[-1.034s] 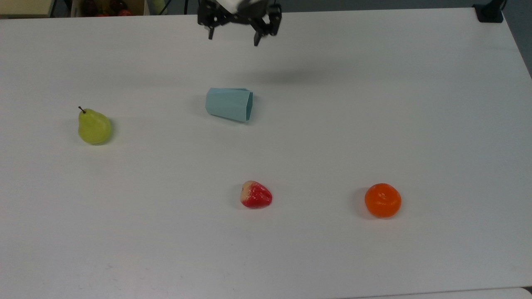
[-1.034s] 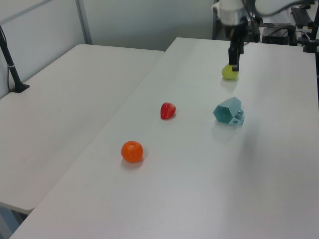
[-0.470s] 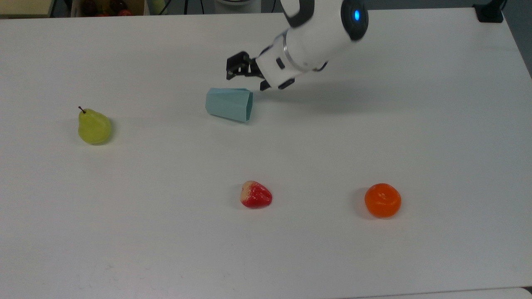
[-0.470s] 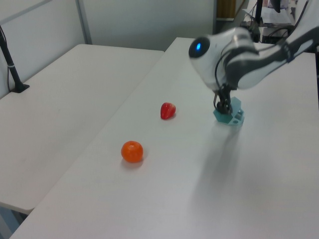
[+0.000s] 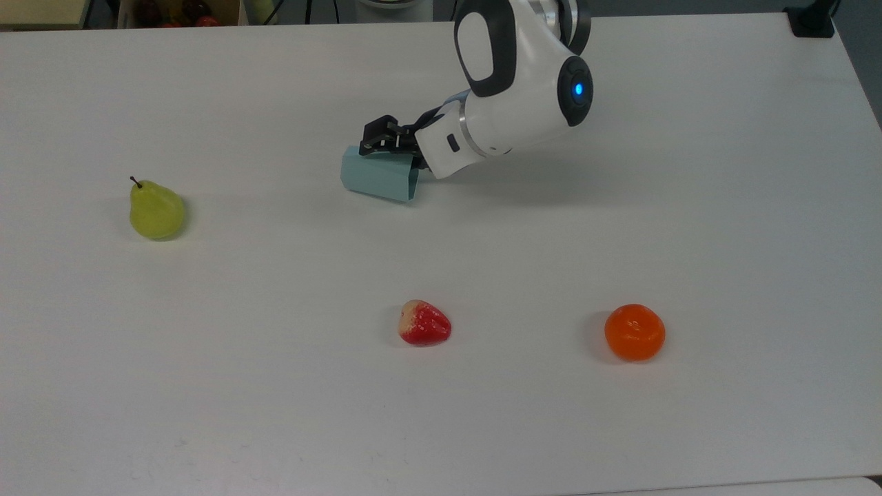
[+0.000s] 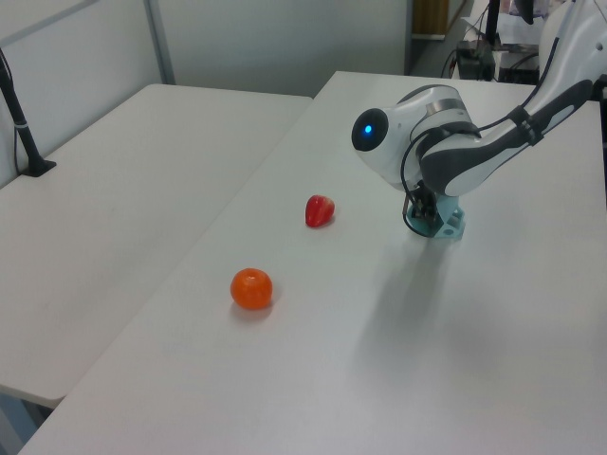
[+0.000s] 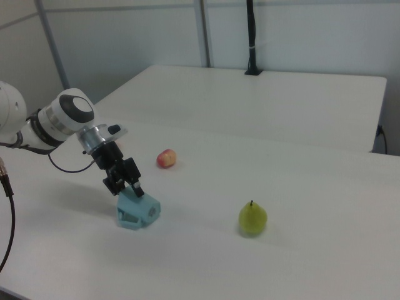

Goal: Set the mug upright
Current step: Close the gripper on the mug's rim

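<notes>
Mug (image 5: 377, 180): pale blue-green, faceted, hexagonal rim. Lies on its side on the table (image 5: 275, 413), mouth toward the top view's right, narrower base toward the top view's left. Not yet upright. In the right view a small boxy piece, perhaps a handle, juts from its side by the table; I cannot tell more.

Gripper (image 7: 127, 186): mine, angled down onto the mug's upper side near the rim end. In the right view my two fingers (image 7: 136, 187) stand a little apart with their tips at the top facets. Whether they already pinch the wall or merely touch it, I cannot tell.

Handling, as I judge it: stiff, thin-walled, light, probably smooth plastic or glazed ware. Flat facets should keep it from rolling and give my pads flat faces to bear on. Being light, it may skid across the table if pushed and not clamped. If it is ceramic, the rim could chip on a hard tip-over.

Hold, as I judge it: best at the rim, one finger inside the mouth and one outside on a facet, then pivot about the base.

Other items, well apart from the mug:
- pear (image 5: 156, 210)
- strawberry (image 5: 424, 323)
- orange (image 5: 634, 332)
</notes>
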